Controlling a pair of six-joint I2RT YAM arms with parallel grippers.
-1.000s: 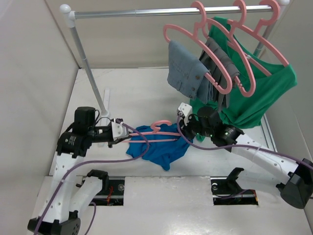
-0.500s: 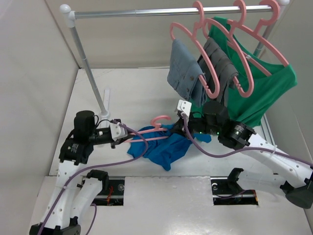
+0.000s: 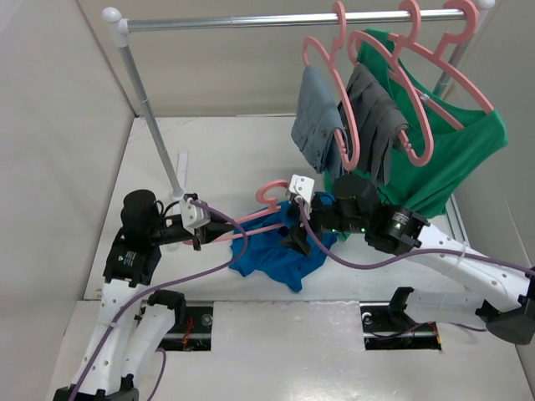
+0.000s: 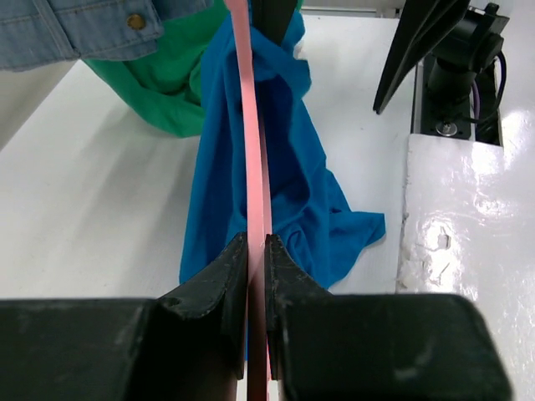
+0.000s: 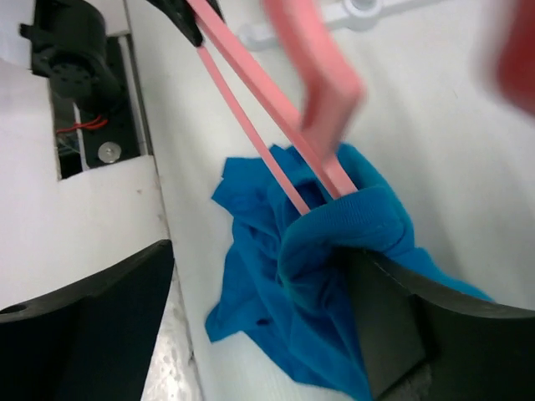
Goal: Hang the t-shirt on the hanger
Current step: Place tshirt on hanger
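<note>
Pink hanger [image 4: 254, 150] clamped in left pincer [image 4: 257, 244], lower centre, right pincer [image 5: 259, 259] spread apart astride bunched blue t-shirt [image 5: 267, 317] on table [image 3: 226, 159]

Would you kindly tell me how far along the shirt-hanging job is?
Done: the left hand is clamped on the pink hanger. In hand: one hanger end sits inside a fold of the blue t-shirt, with the right hand open at it. Left: most of the shirt lies bunched on the table; the other shoulder remains.
</note>
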